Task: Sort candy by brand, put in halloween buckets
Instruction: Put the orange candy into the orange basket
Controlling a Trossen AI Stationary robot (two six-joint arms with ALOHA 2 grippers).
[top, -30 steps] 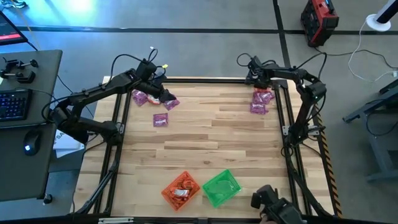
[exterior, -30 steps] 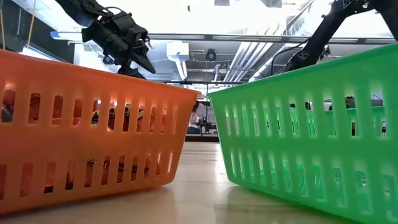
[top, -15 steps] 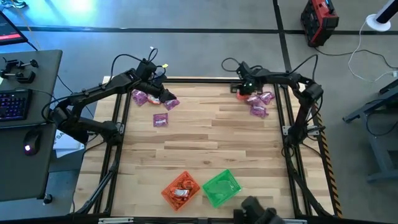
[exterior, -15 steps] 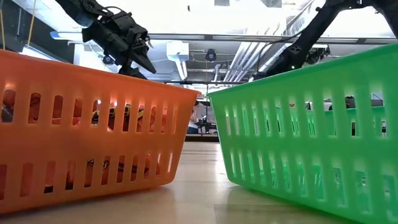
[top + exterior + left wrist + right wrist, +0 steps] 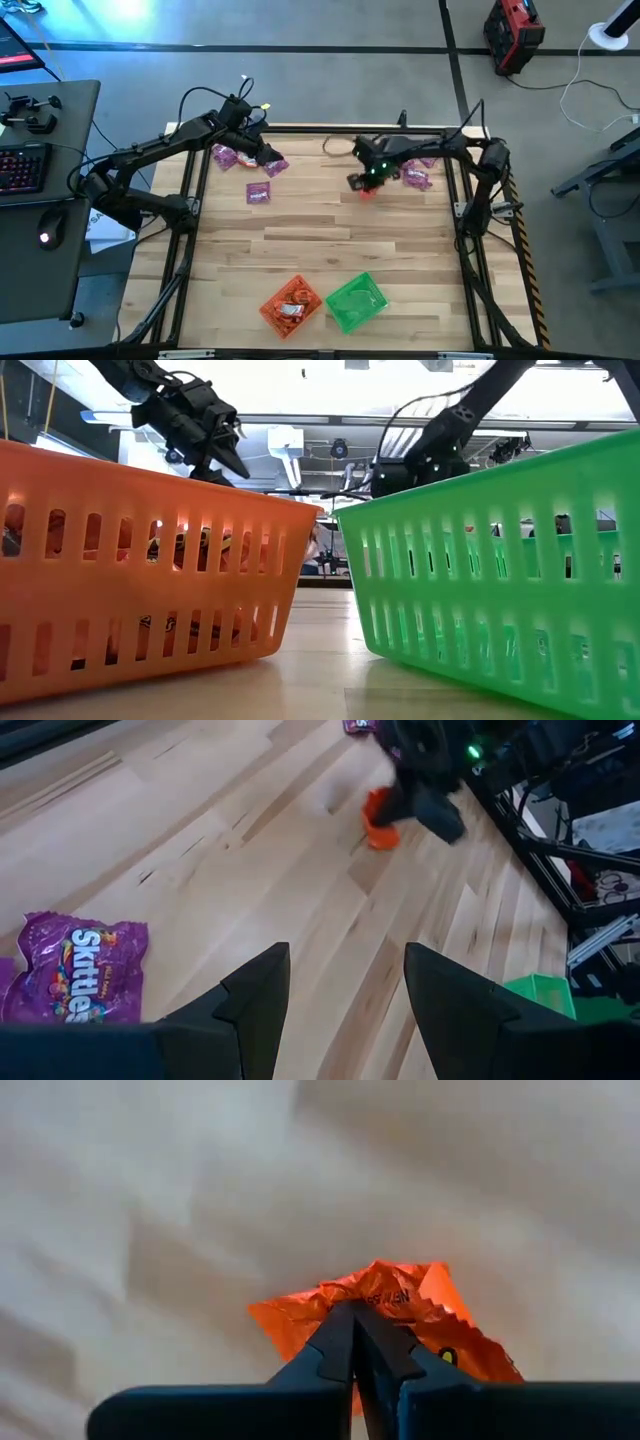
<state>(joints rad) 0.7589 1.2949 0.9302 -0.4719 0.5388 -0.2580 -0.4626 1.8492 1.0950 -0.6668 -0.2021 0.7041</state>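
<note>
My right gripper (image 5: pixel 362 183) is over the far middle of the table, shut on an orange-red candy packet (image 5: pixel 400 1295), which also shows in the left wrist view (image 5: pixel 380 825). My left gripper (image 5: pixel 345 1005) is open and hovers at the far left, above purple candy packets (image 5: pixel 235 158). One purple packet (image 5: pixel 75 970) lies flat beside its fingers. Another purple packet (image 5: pixel 258 193) lies alone, and more lie at the far right (image 5: pixel 418 175). The orange bucket (image 5: pixel 292 305), with orange-red packets inside, and the green bucket (image 5: pixel 355 300) stand at the near edge. My right gripper pinches the orange-red packet between its two fingertips (image 5: pixel 345 1335), at the packet's crinkled upper edge (image 5: pixel 375 1292). The fingers point down from above. The packet is below them, down at the table (image 5: pixel 382 832) top.
Bare wooden table (image 5: pixel 330 240) stretches between the far candy piles and the buckets. A black frame (image 5: pixel 462 250) runs along the table's sides. In the low view the two buckets (image 5: pixel 150 560) (image 5: pixel 500 560) fill the foreground.
My right gripper has moved from the far right pile toward the table's left and a little nearer, carrying the orange-red packet away from the purple ones. The left arm has kept still.
</note>
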